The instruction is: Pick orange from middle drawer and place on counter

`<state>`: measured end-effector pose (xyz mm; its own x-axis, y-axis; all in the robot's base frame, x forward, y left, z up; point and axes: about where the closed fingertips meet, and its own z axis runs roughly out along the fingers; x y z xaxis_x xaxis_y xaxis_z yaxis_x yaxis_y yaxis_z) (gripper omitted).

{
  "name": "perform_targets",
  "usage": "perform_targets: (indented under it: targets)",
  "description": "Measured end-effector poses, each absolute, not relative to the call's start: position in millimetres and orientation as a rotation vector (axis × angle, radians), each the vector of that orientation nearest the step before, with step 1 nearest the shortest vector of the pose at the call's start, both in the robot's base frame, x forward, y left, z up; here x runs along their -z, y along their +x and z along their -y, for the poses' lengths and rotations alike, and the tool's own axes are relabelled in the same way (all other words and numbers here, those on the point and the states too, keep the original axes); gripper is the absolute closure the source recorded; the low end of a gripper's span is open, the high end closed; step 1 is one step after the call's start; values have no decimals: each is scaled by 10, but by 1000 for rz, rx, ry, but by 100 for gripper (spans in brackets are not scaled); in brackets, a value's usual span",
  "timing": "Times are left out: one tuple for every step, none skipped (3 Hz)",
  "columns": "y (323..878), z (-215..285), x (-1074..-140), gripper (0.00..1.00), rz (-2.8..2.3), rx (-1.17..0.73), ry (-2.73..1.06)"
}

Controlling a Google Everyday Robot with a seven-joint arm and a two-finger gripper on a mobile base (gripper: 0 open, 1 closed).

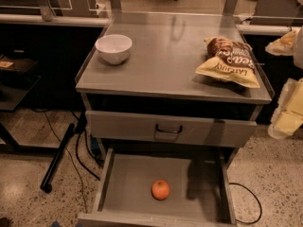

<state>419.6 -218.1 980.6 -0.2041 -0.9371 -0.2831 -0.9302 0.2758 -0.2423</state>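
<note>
The orange (pixel 160 189) lies on the flat grey floor of the open middle drawer (pixel 123 183), near its front centre. The closed drawer front with a black handle (pixel 169 129) sits above it. The counter (pixel 170 56) is the grey steel top of the cabinet. My gripper (pixel 287 111) shows as a pale shape at the right edge, beside the cabinet and higher than the closed drawer front. It is well to the right of and above the orange and touches nothing.
A white bowl (pixel 113 48) stands at the counter's left. A yellow-brown chip bag (pixel 228 62) lies at its right. A black pole (pixel 57 157) and cables lie on the speckled floor left of the cabinet.
</note>
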Motion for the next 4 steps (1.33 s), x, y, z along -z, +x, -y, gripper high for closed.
perform_targets:
  targets:
    - [4133,2148,-9643,0,-2181,27,-1691]
    - [3999,2079,-9006,0,-2261,-29,-1740]
    - [3854,2027,-8395,0,-2357,-100,-1768]
    - [3854,2027,-8393,0,-2357,-101,-1768]
